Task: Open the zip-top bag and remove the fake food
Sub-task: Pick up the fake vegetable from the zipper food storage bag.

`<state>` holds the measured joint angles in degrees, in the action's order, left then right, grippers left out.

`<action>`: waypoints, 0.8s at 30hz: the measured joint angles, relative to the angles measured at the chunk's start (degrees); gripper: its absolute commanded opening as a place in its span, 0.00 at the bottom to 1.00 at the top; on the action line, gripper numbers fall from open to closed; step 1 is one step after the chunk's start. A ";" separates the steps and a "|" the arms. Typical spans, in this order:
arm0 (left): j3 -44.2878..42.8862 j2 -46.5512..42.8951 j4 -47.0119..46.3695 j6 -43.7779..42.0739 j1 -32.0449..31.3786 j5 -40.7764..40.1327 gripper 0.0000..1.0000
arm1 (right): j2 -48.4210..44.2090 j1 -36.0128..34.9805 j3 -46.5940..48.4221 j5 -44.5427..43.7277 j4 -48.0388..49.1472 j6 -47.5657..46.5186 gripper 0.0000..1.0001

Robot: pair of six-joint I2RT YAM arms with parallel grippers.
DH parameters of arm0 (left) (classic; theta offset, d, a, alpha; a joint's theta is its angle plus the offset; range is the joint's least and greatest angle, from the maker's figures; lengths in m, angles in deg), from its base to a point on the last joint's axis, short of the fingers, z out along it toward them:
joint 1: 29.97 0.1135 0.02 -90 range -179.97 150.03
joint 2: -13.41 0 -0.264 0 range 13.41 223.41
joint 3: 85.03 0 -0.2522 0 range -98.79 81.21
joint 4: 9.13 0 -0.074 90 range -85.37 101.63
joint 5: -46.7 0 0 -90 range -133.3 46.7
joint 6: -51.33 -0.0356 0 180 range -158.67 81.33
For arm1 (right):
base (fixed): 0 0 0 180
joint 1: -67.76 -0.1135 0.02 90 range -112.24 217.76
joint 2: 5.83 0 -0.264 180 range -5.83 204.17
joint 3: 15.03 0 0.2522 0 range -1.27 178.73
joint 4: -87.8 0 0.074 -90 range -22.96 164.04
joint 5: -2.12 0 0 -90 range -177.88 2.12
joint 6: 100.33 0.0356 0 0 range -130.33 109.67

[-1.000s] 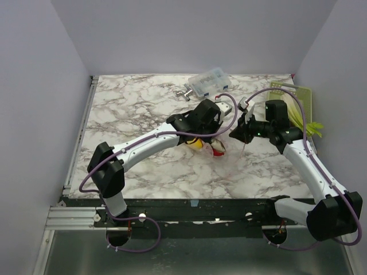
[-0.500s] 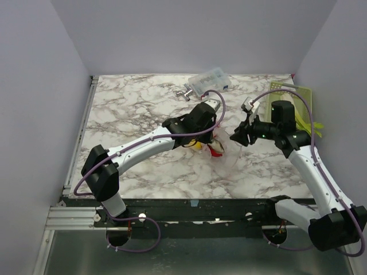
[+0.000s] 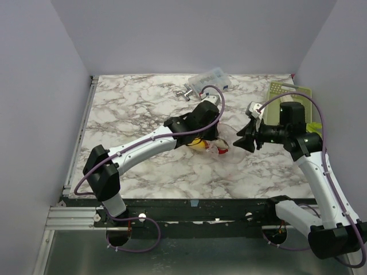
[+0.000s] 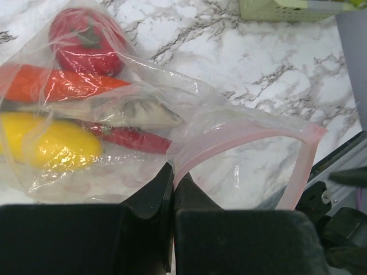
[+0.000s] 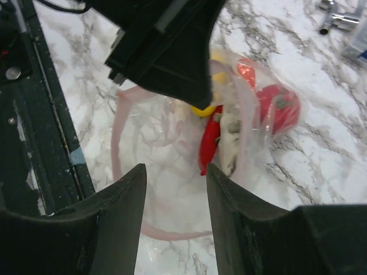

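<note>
Count: 1 zip-top bag (image 4: 241, 166); 5 fake food pieces (image 4: 51, 143) visible in the bag; 1 clear box (image 3: 209, 80); 1 metal fitting (image 3: 184, 92); 1 green basket (image 3: 284, 90).

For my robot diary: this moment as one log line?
left claw shut on zip-top bag | right claw open | fake food inside bag

Gaping zip-top bag (image 4: 246, 160) mouth, left fingers (image 4: 152, 197) on its rim

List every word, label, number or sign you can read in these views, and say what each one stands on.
No text can be read in any view.
zip-top bag: clear plastic with a pink strip, no print visible.
small clear box: blue patches, too small to tell whether any are lettering.
green basket: no marking visible.
</note>
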<state>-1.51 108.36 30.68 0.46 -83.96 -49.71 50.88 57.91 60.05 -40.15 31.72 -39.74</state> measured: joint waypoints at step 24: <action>-1.62 2.89 -2.29 3.21 -1.42 0.48 0.00 | 6.99 0.00 -8.68 0.17 4.33 -0.59 0.46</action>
<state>-3.12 111.25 28.38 3.68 -85.38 -49.23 57.88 57.91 51.38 -39.98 36.04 -40.33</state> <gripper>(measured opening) 0.010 0.464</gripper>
